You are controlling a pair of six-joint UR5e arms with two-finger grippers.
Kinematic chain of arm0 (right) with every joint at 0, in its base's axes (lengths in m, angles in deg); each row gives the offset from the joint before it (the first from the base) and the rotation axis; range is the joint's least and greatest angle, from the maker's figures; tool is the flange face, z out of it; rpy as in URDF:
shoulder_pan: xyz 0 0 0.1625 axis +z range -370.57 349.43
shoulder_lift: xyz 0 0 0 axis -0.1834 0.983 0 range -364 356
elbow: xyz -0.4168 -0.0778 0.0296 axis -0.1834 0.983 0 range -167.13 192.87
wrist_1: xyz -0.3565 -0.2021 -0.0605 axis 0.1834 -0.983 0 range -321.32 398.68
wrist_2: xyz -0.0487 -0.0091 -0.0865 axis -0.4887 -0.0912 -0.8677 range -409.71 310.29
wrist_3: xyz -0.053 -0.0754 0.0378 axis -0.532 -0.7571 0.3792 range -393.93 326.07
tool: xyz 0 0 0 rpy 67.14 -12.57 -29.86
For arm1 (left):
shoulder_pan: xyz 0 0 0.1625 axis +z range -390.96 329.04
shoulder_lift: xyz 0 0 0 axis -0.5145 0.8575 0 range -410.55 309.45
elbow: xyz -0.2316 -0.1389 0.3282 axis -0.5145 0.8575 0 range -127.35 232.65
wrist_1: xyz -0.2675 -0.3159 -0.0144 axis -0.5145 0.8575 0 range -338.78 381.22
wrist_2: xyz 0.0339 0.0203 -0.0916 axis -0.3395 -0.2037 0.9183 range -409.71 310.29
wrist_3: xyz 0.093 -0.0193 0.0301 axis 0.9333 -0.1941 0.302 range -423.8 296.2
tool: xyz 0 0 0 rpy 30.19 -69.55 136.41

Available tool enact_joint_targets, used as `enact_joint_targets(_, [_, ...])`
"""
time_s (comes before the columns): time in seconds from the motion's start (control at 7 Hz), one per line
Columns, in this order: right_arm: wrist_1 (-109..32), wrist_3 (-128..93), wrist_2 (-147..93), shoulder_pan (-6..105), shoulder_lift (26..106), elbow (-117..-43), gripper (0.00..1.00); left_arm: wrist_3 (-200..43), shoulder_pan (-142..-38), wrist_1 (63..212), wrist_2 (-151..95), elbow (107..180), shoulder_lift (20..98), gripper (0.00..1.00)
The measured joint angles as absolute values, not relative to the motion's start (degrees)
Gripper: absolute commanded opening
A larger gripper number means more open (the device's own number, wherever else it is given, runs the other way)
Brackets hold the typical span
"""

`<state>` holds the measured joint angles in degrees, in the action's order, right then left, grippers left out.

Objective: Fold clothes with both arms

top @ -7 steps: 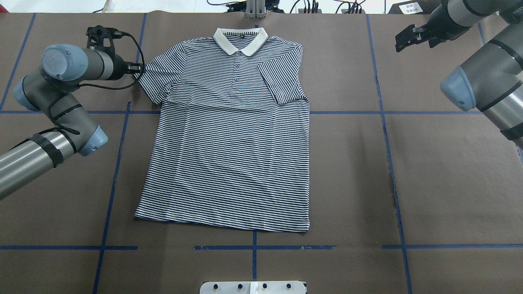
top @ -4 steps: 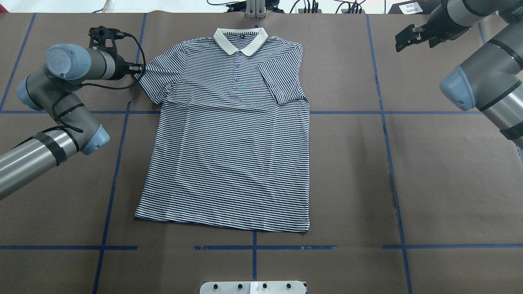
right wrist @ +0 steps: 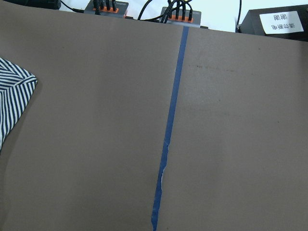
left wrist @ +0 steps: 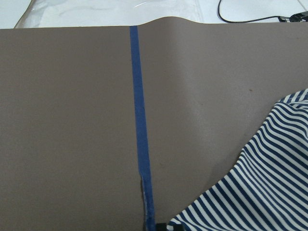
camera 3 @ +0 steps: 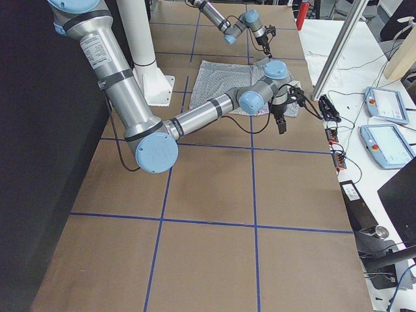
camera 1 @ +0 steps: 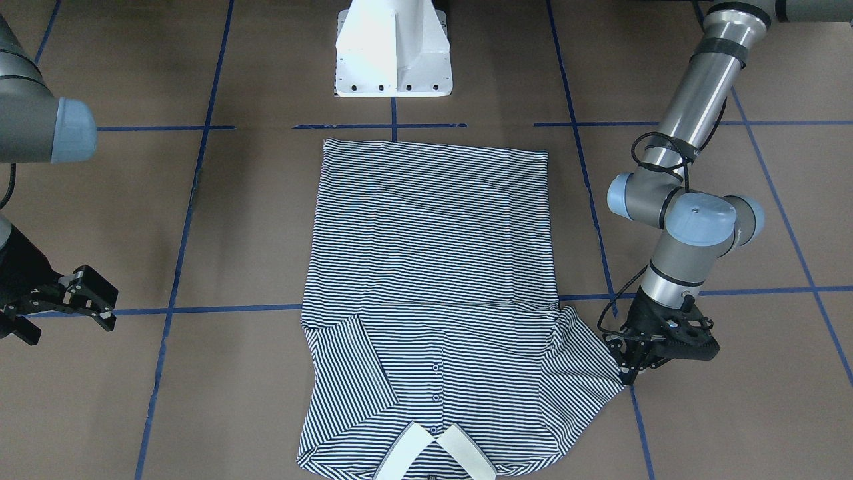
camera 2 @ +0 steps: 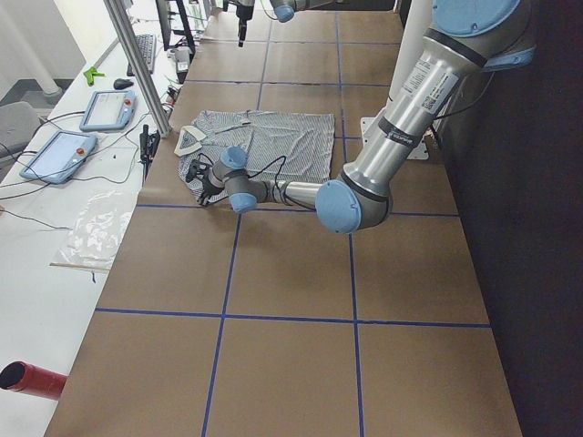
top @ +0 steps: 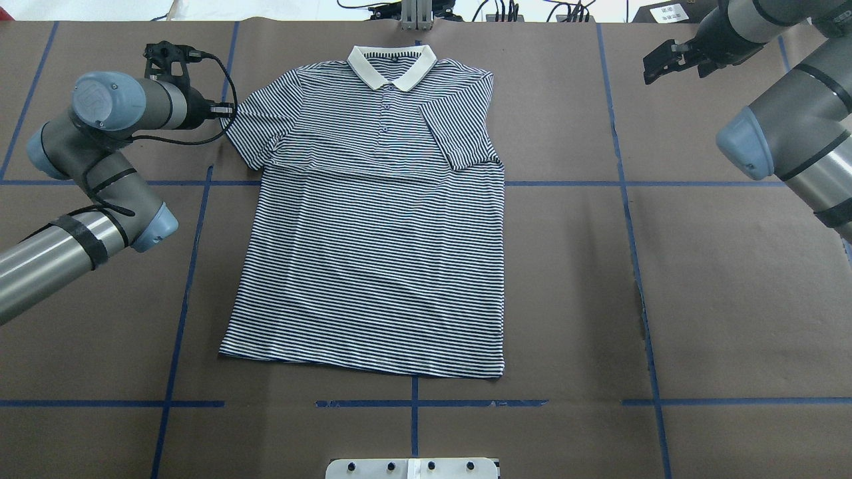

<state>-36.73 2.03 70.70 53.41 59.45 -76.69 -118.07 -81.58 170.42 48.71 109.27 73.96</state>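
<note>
Draw polo shirt's [top: 373,253] outspread sleeve [top: 256,133] toward worktop's [top: 732,299] right edge using the adjoining left end effector [top: 225,110] (grip indiscernible); keep gaping, distant right end effector [camera 1: 110,308] clear.

Left arm [top: 106,110] and right arm [top: 792,126] are both showing grey tube links with round light-blue joint caps. Black bands are wrapping the silver forearm tubes. Black cable is looping off the left wrist. Left gripper [top: 225,110] and right gripper [camera 1: 63,313] are showing all black. Base [camera 1: 392,50] is showing as a white pedestal, dark screw holes lining its flange.
</note>
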Motion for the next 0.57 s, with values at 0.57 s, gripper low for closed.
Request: enact_joint_targets(0.57, [-36.7, 2.5, 70.6, 53.4, 59.5, -76.7, 1.0, -125.8, -78.1, 150.2, 48.6, 114.4, 85.3, 0.0])
